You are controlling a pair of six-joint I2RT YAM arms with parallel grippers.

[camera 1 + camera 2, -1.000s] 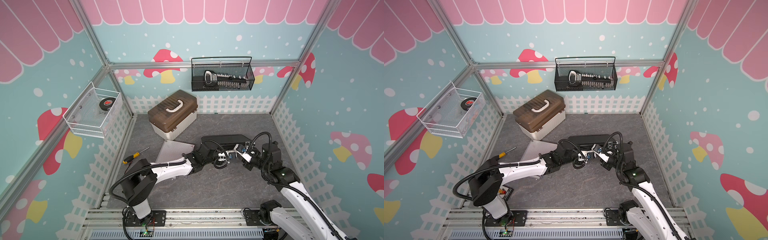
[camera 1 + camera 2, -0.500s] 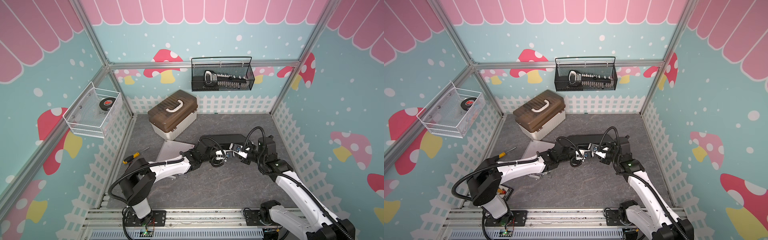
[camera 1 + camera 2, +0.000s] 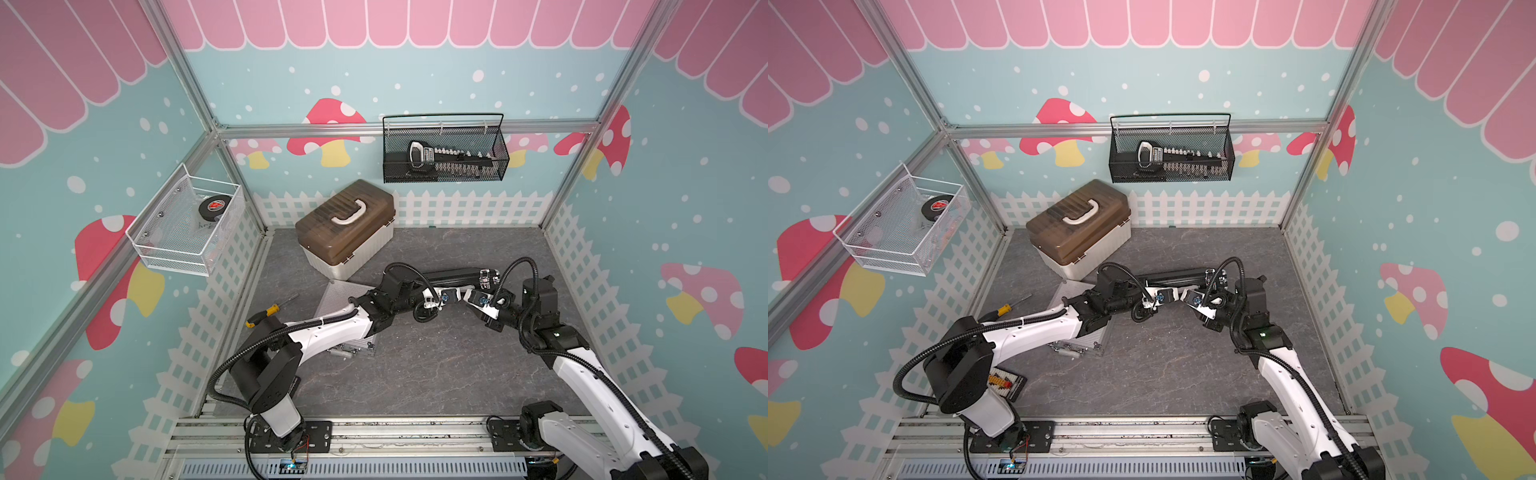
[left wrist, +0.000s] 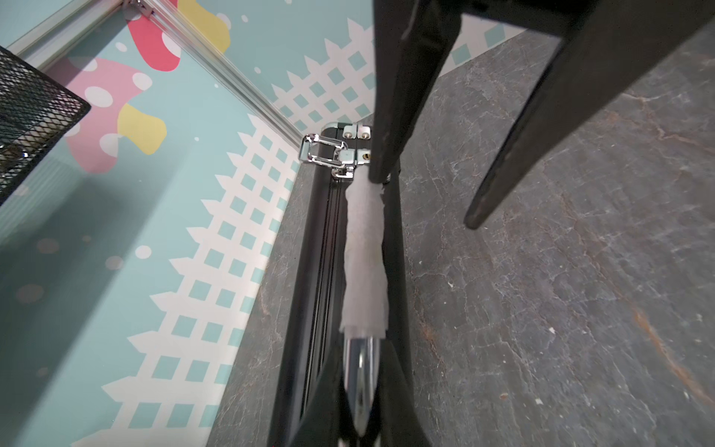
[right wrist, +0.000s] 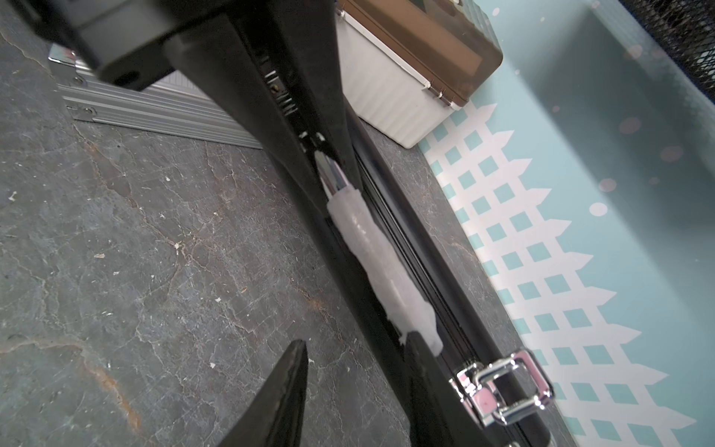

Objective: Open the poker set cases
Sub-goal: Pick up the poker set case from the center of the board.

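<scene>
The black poker case (image 3: 451, 275) stands on its edge mid-floor, chrome latch (image 4: 332, 153) near its right end. My left gripper (image 4: 360, 387) is shut on the bare chrome end of the case's tape-wrapped handle (image 4: 365, 263); in both top views it (image 3: 446, 297) (image 3: 1158, 297) reaches in from the left. My right gripper (image 5: 356, 342) (image 3: 469, 298) is open. One of its fingers (image 5: 425, 387) lies against the taped handle (image 5: 383, 278) beside the latch (image 5: 503, 391), the other is over bare floor. The silver case (image 3: 332, 297) (image 5: 154, 112) lies flat under my left arm.
A cream box with a brown lid (image 3: 345, 232) stands behind the cases. A yellow-handled screwdriver (image 3: 270, 309) lies by the left fence. A black mesh basket (image 3: 444, 153) hangs on the back wall and a white wire basket (image 3: 187, 226) on the left wall.
My right gripper has stayed about where it was and its jaws have spread a little. My left gripper has kept its hold on the handle.
</scene>
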